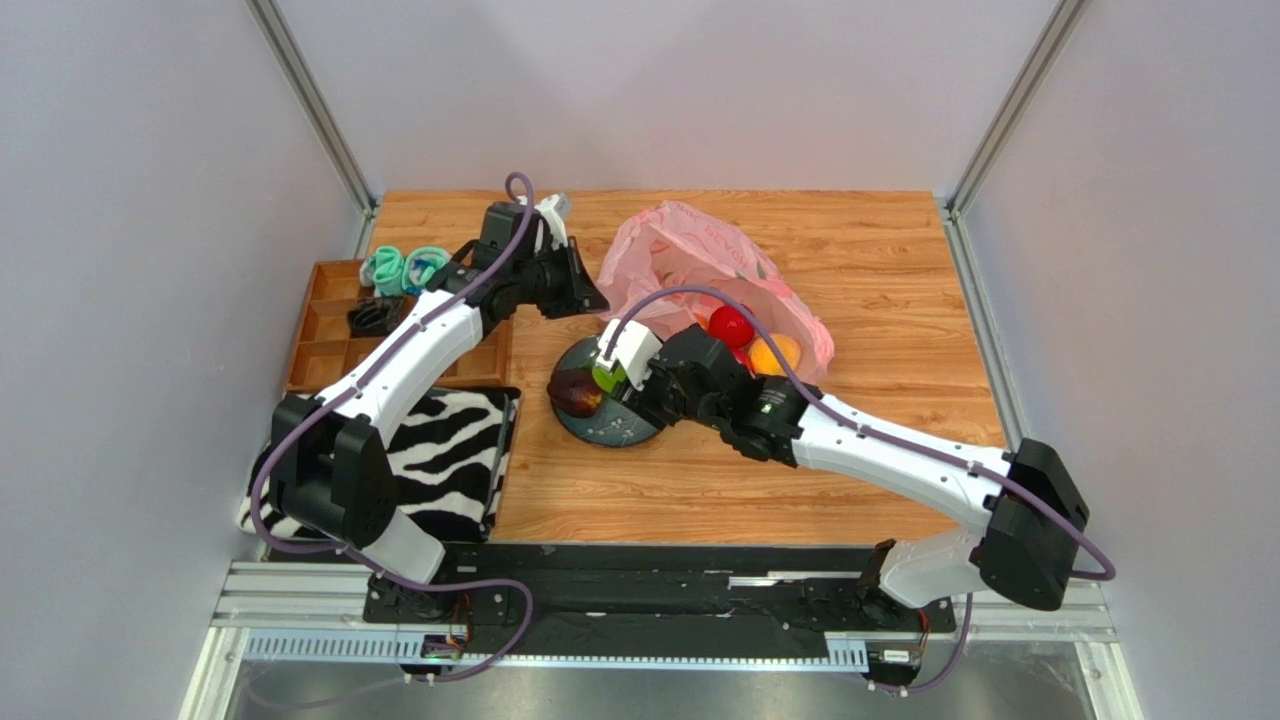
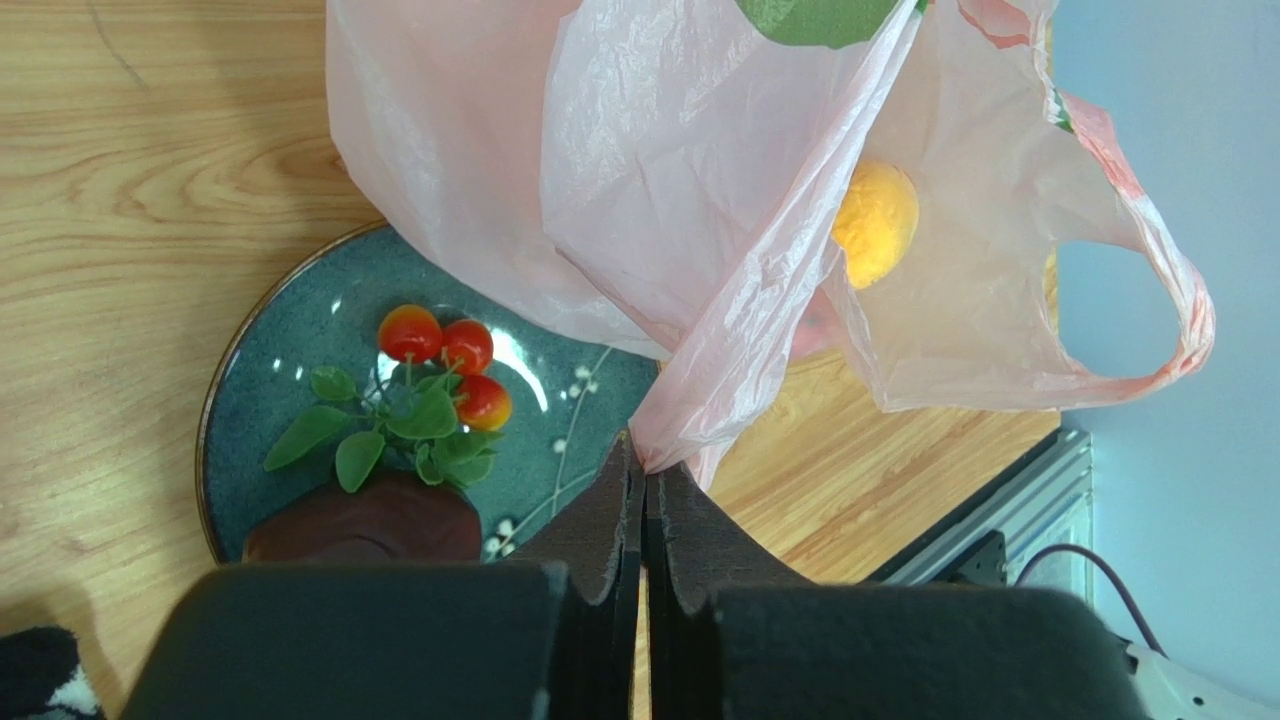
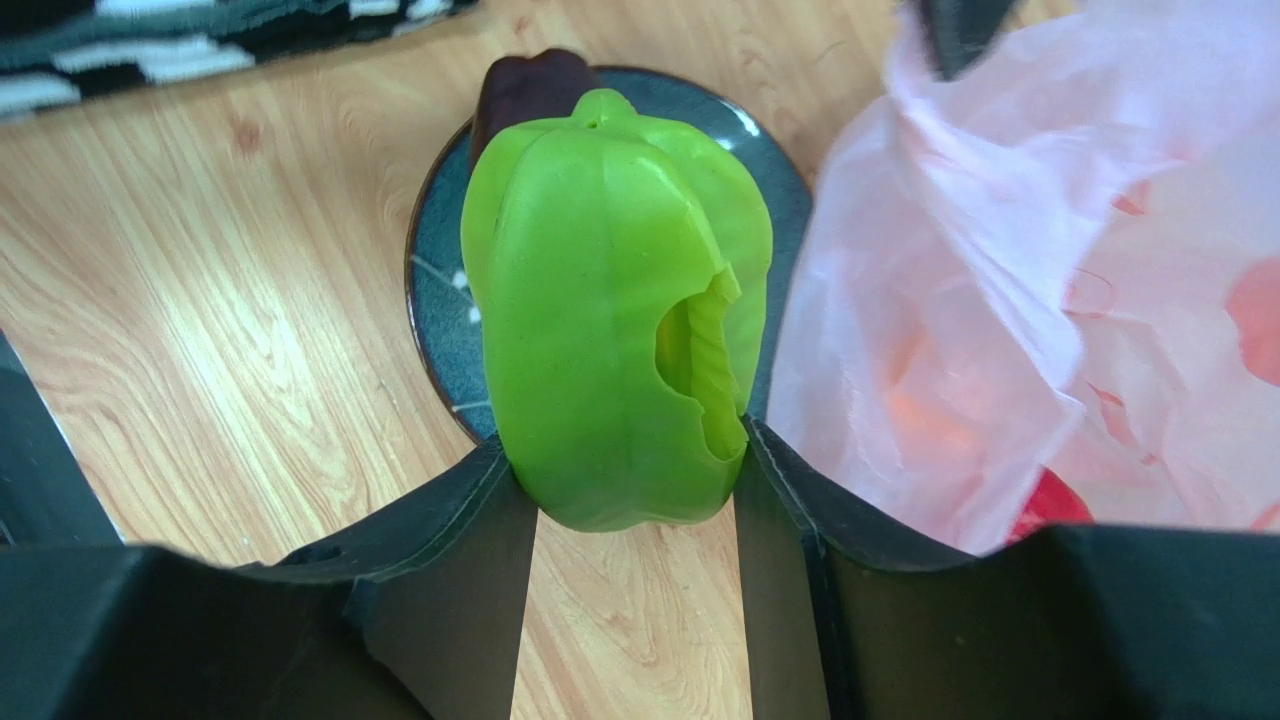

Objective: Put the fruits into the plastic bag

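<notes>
My right gripper point(image 3: 628, 488) is shut on the green fruit point(image 3: 616, 315) and holds it above the dark plate point(image 3: 436, 300), beside the bag's mouth; it also shows in the top view point(image 1: 609, 375). My left gripper point(image 2: 646, 477) is shut on an edge of the pink plastic bag point(image 2: 721, 180) and holds it up. Inside the bag point(image 1: 691, 270) lie a red apple point(image 1: 730, 326), an orange fruit point(image 1: 775, 356) and a yellow-orange peach point(image 2: 876, 221). On the plate point(image 2: 286, 338) lie red berries with green leaves point(image 2: 428, 390) and the dark purple fruit point(image 2: 368, 522).
A zebra-striped cloth point(image 1: 443, 450) lies at the near left. A wooden compartment tray point(image 1: 338, 323) with small teal and black items stands at the far left. Grey walls enclose the wooden table point(image 1: 887, 270).
</notes>
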{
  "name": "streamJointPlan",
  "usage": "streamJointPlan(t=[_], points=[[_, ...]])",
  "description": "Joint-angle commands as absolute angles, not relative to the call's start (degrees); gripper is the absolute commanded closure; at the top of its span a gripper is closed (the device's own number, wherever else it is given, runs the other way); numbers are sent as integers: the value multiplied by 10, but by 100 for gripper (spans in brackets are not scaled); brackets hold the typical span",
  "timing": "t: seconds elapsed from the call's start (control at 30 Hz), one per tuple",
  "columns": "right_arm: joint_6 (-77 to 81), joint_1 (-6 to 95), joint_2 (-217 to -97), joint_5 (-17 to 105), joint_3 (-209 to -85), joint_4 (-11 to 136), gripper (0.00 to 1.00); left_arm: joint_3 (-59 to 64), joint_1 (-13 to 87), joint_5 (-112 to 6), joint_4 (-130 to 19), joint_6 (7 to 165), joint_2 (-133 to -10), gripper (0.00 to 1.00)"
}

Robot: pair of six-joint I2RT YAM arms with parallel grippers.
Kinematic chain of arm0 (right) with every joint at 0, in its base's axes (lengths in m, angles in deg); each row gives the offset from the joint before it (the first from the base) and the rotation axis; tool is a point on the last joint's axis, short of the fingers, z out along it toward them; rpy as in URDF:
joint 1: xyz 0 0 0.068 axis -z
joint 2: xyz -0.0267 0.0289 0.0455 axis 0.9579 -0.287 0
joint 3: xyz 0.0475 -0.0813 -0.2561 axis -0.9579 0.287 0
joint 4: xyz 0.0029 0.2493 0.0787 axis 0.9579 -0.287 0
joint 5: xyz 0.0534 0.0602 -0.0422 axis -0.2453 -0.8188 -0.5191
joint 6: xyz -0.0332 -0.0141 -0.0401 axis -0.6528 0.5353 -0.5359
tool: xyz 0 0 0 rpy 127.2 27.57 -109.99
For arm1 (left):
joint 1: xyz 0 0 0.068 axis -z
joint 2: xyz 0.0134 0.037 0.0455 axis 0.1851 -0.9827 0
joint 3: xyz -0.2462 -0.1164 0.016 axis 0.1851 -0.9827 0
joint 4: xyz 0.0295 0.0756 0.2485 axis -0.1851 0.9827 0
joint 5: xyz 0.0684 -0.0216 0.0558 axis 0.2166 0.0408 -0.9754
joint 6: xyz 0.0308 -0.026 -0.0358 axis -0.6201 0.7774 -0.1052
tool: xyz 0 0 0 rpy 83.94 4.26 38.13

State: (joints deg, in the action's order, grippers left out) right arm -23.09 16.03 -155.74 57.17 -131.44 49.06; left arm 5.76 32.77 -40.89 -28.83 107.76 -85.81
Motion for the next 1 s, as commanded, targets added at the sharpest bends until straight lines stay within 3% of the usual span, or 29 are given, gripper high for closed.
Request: streamJointPlan(t=[0.0, 0.37, 0.67, 0.97], points=[[-176, 168, -1519, 611, -1351, 471, 90, 54, 326, -419, -310, 1083, -822, 100], [-94, 238, -1457, 614, -1340, 447, 91, 49, 326, -415, -314, 1081, -807, 100], [-26, 339, -1438, 543, -1342, 440, 91, 43, 326, -421, -308, 1075, -783, 100], [5, 359, -1462, 521, -1356, 403, 91, 25, 326, -419, -302, 1072, -768, 100]])
